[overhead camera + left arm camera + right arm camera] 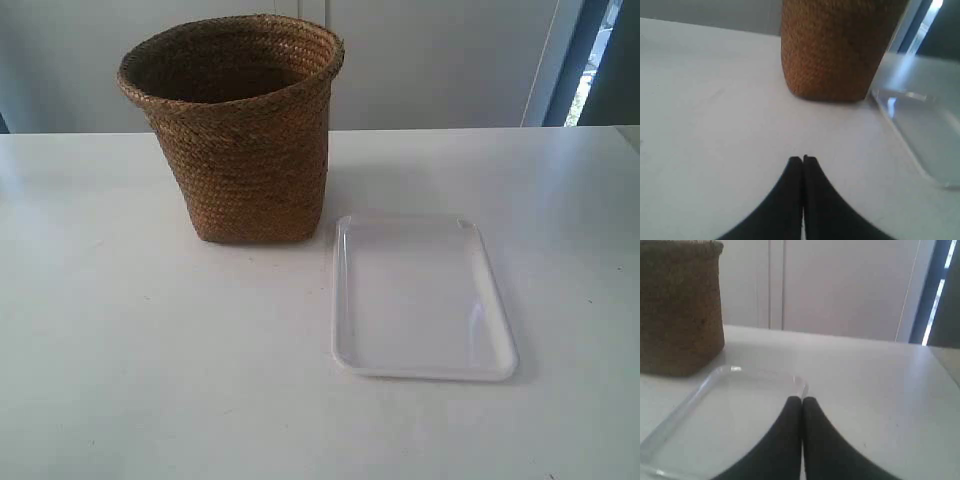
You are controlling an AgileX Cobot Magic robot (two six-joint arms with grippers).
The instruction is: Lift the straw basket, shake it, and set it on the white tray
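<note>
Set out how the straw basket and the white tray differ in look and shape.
1. The straw basket is tall and deep; the white tray is shallow with a low rim.
2. The basket is brown, rough woven straw; the tray is glossy, smooth white.
3. The basket has a round rim tapering to a squarish base; the tray is a rectangle with rounded corners.

Both rest upright on the white table, close beside each other.

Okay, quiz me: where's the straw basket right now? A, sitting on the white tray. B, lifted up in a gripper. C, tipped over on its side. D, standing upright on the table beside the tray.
D: the straw basket stands upright with its base on the table, next to the white tray, which holds nothing.
</note>
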